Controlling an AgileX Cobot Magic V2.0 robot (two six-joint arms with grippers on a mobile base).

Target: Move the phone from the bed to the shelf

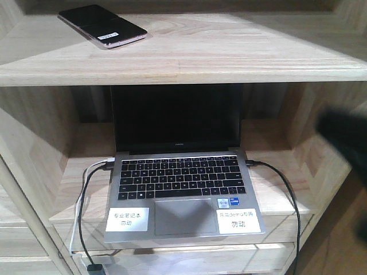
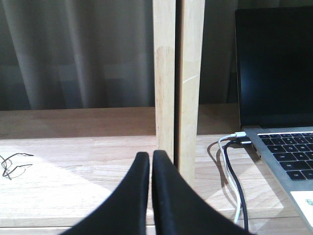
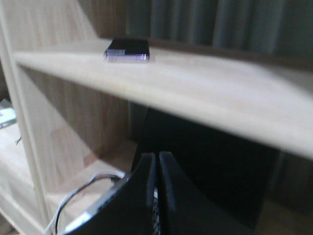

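The phone [image 1: 102, 26] lies flat on the shelf [image 1: 229, 54] at eleven o'clock, delivered; left gripper [image 2: 150, 159] and right gripper [image 3: 157, 161] hang closed, empty, nothing left to hold.

front: faces shelf [image 1: 183, 57] | wrists: low, close | shared: laptop [image 1: 180, 189], seemingly
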